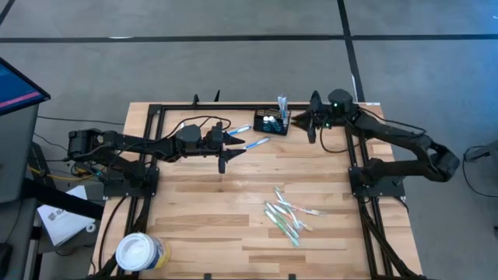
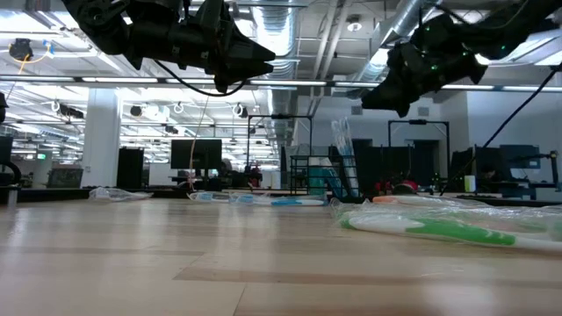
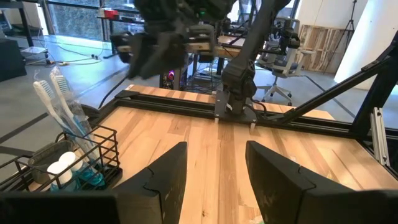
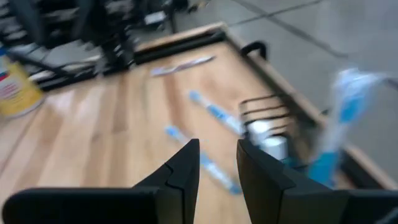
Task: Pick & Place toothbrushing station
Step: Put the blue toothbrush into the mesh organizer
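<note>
Wooden table (image 1: 233,210), grey floor (image 1: 194,70)

One caddy (image 1: 271,123), one tub (image 1: 142,252), two hands.

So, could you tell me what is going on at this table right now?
Two robot arms are filling a black wire caddy at the table's far edge; it already holds upright toothbrushes. The right gripper hovers just beside the caddy, jaws open and empty. The left gripper hangs open over the table's middle. More wrapped toothbrushes lie in a pile on the near right side.
</note>
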You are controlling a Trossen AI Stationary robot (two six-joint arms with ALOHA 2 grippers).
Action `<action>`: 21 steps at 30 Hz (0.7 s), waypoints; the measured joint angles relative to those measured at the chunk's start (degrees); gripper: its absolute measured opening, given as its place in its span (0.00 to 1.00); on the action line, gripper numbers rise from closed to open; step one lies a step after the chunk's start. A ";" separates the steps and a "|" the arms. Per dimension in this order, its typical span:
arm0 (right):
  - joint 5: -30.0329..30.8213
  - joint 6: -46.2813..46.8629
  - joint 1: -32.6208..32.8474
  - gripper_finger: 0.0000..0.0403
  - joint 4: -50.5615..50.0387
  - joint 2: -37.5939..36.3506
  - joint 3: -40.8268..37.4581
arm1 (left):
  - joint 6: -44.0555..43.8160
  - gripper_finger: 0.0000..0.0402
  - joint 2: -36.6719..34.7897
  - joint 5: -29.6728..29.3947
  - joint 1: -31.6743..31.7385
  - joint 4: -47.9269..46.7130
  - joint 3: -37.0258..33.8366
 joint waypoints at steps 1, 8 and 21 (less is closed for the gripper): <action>0.00 -0.03 0.98 0.24 -1.43 -0.43 0.00 | 0.00 0.39 0.02 0.00 0.00 0.00 0.00; 0.04 -0.04 8.34 0.24 -6.55 -0.35 0.00 | -0.92 0.39 0.02 0.00 0.02 -0.88 0.00; 4.65 -0.20 19.11 0.24 -6.24 3.35 -0.10 | -0.92 0.39 0.99 -8.02 0.11 -9.18 0.00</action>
